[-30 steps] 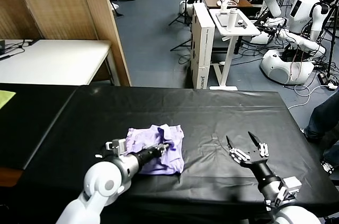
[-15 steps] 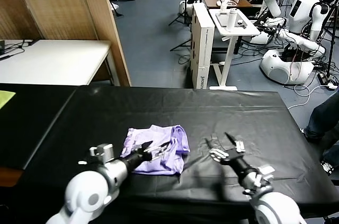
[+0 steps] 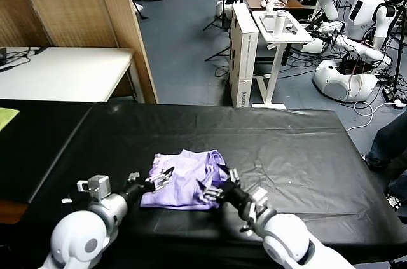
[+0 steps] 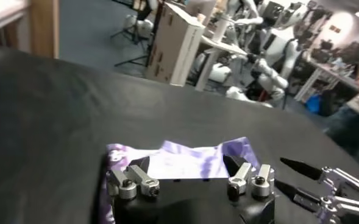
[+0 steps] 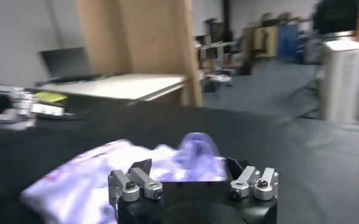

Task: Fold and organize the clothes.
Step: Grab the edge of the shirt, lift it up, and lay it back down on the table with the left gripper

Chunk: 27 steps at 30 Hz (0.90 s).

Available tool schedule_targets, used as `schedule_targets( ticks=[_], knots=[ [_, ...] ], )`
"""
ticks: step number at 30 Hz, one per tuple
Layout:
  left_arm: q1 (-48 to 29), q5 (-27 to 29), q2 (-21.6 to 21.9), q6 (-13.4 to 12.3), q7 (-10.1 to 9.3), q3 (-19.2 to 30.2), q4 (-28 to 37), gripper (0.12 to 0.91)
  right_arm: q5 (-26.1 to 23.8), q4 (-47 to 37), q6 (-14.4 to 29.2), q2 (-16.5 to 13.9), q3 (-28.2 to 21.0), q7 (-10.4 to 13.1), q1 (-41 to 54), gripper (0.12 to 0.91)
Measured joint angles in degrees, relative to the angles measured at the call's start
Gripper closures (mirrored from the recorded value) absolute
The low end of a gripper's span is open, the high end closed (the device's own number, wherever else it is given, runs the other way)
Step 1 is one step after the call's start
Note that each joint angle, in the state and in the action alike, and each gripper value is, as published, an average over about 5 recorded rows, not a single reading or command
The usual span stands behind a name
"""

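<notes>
My right claw (image 3: 216,183) has swung in from the right and now sits at the T-shirt's (image 3: 184,183) near right edge; my left claw (image 3: 162,179) has backed off to its left edge. Both claws are spread open, gripping nothing. The T-shirt lies bunched on the black counter (image 3: 286,142), left of centre toward the near edge, between the two claws.

T-shirt (image 3: 186,180) on table (image 3: 286,142), between pincers
</notes>
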Motion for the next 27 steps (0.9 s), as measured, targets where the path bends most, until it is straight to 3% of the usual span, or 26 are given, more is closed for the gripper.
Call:
schedule_targets(
  ticks=[5,13,20,24,27],
  knots=[
    [0.42,0.53,-0.44,0.00,0.05,-0.23,0.11,0.123,-5.43,0.41,-0.65,-2.02,-2.66,-0.82,1.00,0.118],
    [1.32,1.69,-1.52,0.00,0.33,-0.36,-0.02,0.123,-12.02,0.04,-4.33,-2.08,-2.92,2.45,0.55,0.118],
    [2.10,3.13,-1.99,0.00,1.21,-0.40,-0.58,0.123,-12.79,1.55,-6.97,-2.28,-0.52,5.70,-2.85,0.118],
    [2.19,3.19,-1.92,0.00,1.25,-0.61,-0.83,0.123,-12.33,3.91,-9.92,-2.91,2.82,8.23,-6.89,0.118],
    [2.00,3.24,-1.89,0.00,1.28,-0.65,-0.89,0.123,-10.88,6.05,-10.22,-3.13,5.78,8.69,-10.39,0.118]
  ],
)
